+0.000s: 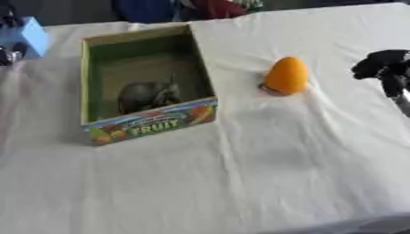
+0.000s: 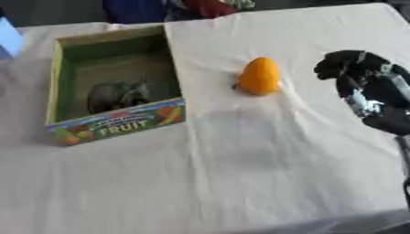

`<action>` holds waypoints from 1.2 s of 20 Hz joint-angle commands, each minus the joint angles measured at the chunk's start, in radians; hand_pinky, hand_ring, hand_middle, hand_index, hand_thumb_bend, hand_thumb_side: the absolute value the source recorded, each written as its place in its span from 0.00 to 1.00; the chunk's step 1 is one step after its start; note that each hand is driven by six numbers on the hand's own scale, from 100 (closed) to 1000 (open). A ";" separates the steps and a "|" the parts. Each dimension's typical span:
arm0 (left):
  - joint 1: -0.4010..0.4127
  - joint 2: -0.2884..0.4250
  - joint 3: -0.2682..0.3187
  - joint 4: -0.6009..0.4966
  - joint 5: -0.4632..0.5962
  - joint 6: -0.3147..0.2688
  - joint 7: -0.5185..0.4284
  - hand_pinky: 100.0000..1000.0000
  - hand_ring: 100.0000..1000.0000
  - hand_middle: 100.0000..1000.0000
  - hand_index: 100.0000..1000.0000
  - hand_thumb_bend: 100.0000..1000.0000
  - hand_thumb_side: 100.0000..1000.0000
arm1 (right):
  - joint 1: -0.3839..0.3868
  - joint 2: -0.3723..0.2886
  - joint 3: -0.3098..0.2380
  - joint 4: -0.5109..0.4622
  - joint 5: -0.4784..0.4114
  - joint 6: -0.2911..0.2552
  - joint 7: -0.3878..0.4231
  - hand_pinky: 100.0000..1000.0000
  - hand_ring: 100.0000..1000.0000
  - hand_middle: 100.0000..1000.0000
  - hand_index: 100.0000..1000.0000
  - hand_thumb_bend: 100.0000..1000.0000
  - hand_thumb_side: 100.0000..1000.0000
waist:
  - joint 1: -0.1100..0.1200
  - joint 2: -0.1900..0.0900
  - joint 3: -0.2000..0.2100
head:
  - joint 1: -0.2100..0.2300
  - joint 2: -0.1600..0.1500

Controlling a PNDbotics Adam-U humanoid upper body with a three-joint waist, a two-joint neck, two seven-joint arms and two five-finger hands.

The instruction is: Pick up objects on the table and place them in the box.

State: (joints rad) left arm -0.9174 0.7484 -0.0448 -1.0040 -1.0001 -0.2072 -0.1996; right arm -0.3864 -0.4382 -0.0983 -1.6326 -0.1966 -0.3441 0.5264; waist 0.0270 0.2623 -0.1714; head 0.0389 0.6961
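Here the smooth orange fruit stands upright near the right robot hand, fingers curled, empty.

— What lay about besides the work itself?

— A white cloth covered the worktop, creased and rumpled. Take it as the landmark.

— And past it?

— Above the cloth's far left corner the left robot hand held a light blue block.

— Anything beyond the far edge?

— Blue fabric and red fabric, side by side, just behind the cloth's far edge.
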 commanded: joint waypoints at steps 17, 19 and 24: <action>-0.090 -0.187 -0.189 -0.197 0.090 -0.126 -0.142 0.48 0.39 0.40 0.55 0.08 0.04 | -0.009 -0.014 0.002 -0.001 -0.036 0.002 0.019 0.75 0.75 0.69 0.81 0.00 0.38 | -0.014 -0.062 -0.021 | 0.007 -0.008; -0.085 -0.203 -0.196 -0.173 0.071 -0.135 -0.147 0.48 0.39 0.41 0.55 0.08 0.05 | -0.009 -0.013 0.002 0.000 -0.037 0.002 0.020 0.75 0.75 0.69 0.81 0.00 0.39 | -0.014 -0.061 -0.023 | 0.007 -0.008; -0.066 -0.223 -0.209 -0.132 0.055 -0.158 -0.157 0.52 0.45 0.48 0.63 0.17 0.12 | -0.008 -0.013 0.002 0.000 -0.035 0.002 0.024 0.75 0.75 0.69 0.81 0.00 0.39 | -0.013 -0.057 -0.022 | 0.006 -0.006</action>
State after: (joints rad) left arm -0.9676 0.5155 -0.2528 -1.1351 -0.9393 -0.3563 -0.3543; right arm -0.3853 -0.4359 -0.0916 -1.6265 -0.2262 -0.3405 0.5473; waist 0.0169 0.2211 -0.1934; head 0.0423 0.6940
